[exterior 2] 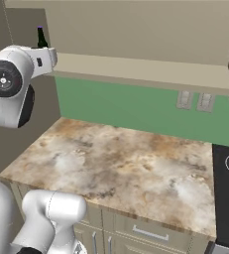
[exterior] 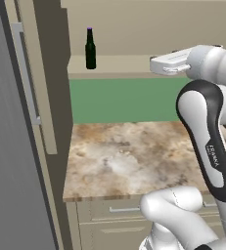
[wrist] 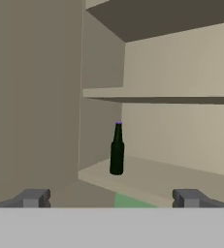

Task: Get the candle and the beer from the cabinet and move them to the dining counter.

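Note:
The beer point(exterior: 90, 49) stands upright at the left end of the cabinet's bottom shelf point(exterior: 124, 65), a dark bottle with a purple cap. The hand view shows the beer point(wrist: 117, 150) straight ahead, near the cabinet's point(wrist: 171, 177) left wall. My gripper point(wrist: 111, 197) is open, its fingertips point(wrist: 33, 197) spread wide, short of the shelf and empty. From the right base view, the beer point(exterior 2: 41, 37) peeks out just behind my white hand. The candle is out of view, and so is the dining counter. An upper shelf point(wrist: 157, 97) looks bare.
A marbled stone worktop point(exterior: 129, 156) runs below the cabinet against the green wall point(exterior 2: 136, 106). The open cabinet door point(exterior: 29, 88) with its silver handle stands at the left. Two wall outlets point(exterior 2: 185, 99) and a black stovetop point(exterior 2: 227, 183) lie to the right. Drawers point(exterior 2: 145, 230) sit under the worktop.

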